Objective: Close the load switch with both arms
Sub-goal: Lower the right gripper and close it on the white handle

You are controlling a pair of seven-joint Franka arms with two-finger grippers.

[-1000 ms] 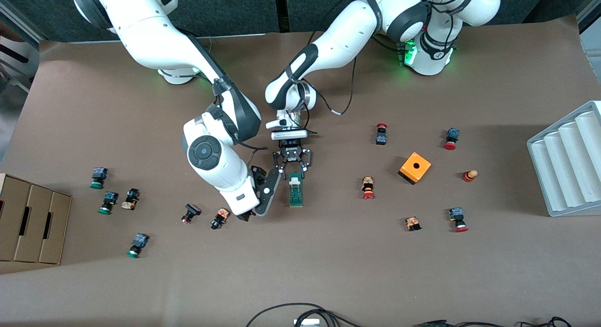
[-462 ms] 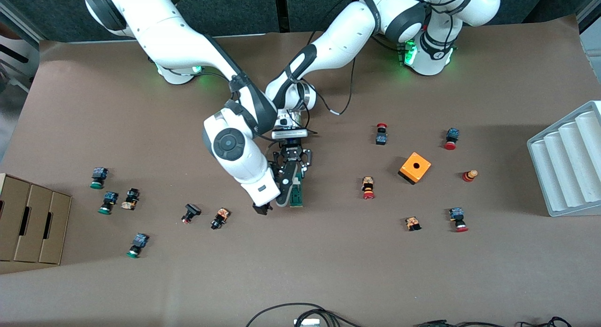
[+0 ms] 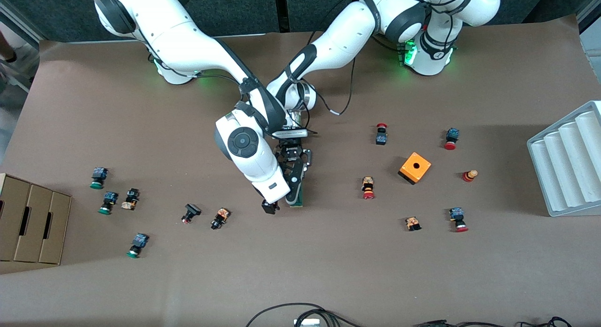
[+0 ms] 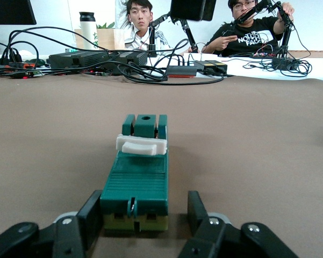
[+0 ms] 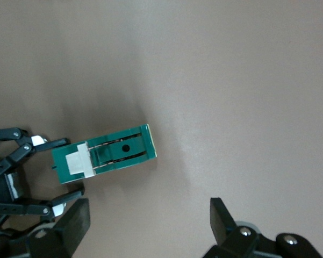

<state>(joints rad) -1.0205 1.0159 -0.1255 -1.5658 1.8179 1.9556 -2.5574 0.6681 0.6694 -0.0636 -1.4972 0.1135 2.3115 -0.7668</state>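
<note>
The load switch (image 4: 137, 177) is a narrow green block lying flat on the brown table, with its white sliding piece (image 4: 141, 145) partway along the top. My left gripper (image 4: 145, 215) straddles one end of it, open: one finger (image 4: 94, 212) is against the block's side and the other (image 4: 196, 207) stands a little off it. In the front view the right hand covers most of the load switch (image 3: 301, 198). My right gripper (image 5: 150, 220) hangs wide open over the switch's other end and the bare table beside it, with nothing between its fingers.
Small push buttons lie scattered around, the closest being one (image 3: 219, 218) toward the right arm's end and one (image 3: 368, 187) toward the left arm's end. An orange cube (image 3: 415, 167), a grey ribbed rack (image 3: 568, 162) and a cardboard box (image 3: 33, 223) stand farther off.
The right arm has swung toward the left arm's end of the table, carrying its open gripper from beside the switch to over it. The left gripper and switch have stayed put.
</note>
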